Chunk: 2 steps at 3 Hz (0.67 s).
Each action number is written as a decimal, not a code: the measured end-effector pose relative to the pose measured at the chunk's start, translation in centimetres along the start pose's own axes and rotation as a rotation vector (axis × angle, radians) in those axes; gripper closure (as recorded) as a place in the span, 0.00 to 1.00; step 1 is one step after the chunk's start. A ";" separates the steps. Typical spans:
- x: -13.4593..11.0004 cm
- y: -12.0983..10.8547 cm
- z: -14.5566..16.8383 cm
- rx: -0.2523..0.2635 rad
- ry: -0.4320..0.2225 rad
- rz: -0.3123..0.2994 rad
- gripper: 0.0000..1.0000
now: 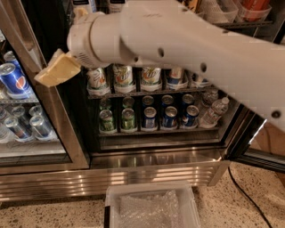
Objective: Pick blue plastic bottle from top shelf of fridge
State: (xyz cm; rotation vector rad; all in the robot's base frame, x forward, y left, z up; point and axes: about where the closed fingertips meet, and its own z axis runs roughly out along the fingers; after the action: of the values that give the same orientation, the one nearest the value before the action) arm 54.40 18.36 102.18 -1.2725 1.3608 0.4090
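My white arm (187,40) crosses the upper part of the camera view and hides most of the top shelf (251,23) of the fridge (156,162). Only small parts of two white-labelled bottles (83,4) show at the top edge, left of centre; I cannot tell whether either is the blue plastic bottle. My gripper (55,71), tan at its tip, hangs at the left, in front of the post between the two coolers. It is below and to the left of those bottles and nothing shows in its grasp.
Racks of drink cans (147,80) and small water bottles (213,111) fill the lower shelves. A steel-framed cooler with Pepsi cans (12,79) stands at left. The fridge door (256,147) is open at right. A clear bin (151,207) and a black cable (249,191) lie on the floor.
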 end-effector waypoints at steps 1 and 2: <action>-1.1 2.5 -1.0 0.120 0.047 -0.096 0.00; 3.2 2.3 -3.3 0.225 0.088 -0.010 0.00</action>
State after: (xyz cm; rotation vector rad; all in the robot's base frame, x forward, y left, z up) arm 51.69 15.03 99.33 -1.1211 1.4309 0.1875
